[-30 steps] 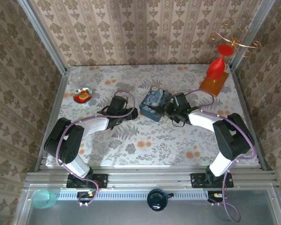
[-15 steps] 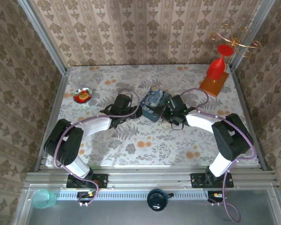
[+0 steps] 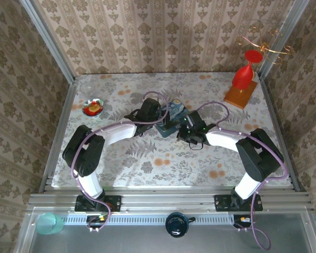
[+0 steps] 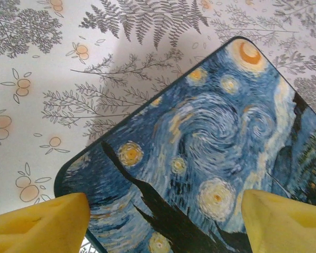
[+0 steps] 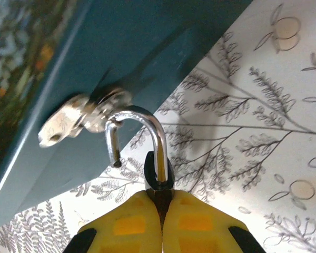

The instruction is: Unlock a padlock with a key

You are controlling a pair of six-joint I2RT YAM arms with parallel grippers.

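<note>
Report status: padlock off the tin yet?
Done: padlock shackle looks sprung, one end free. In hand: right gripper shut on its body; left gripper open, straddling the blue tin. Left: lift the shackle clear of the hasp; can't tell if it's threaded.

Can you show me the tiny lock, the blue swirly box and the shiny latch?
padlock [image 5: 158,150]: right wrist view, on its silvery shackle.
blue tin [image 4: 210,158]: left wrist view, on the painted lid.
latch [image 5: 76,120]: right wrist view, on its silvery plate at the tin's side.
</note>
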